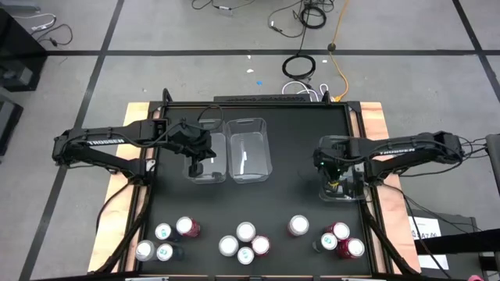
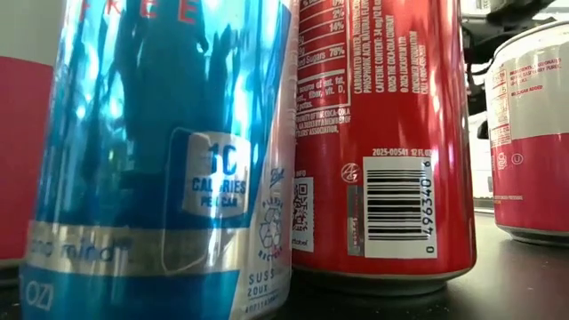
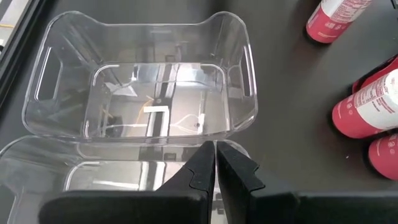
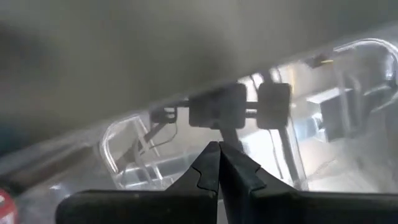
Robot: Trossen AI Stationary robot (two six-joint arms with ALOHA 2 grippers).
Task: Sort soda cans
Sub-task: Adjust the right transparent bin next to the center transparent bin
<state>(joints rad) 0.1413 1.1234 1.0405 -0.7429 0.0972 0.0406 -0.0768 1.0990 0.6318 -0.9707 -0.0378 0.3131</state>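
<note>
Soda cans [image 1: 245,231] along near edge, well apart from both pincers

even overhead light, glare on the clear bins [image 3: 236,68], right wrist view blurred.

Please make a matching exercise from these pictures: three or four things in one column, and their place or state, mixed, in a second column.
Things:
1. left end effector
2. right end effector
3. soda cans
4. middle bin

Places or states:
A. standing in groups along the near edge of the table
B. shut, over the clear bin at the table's right side
C. empty, beside another clear bin
D. shut, over the leftmost clear bin

Pairs: 1-D, 2-B, 3-A, 4-C
</note>
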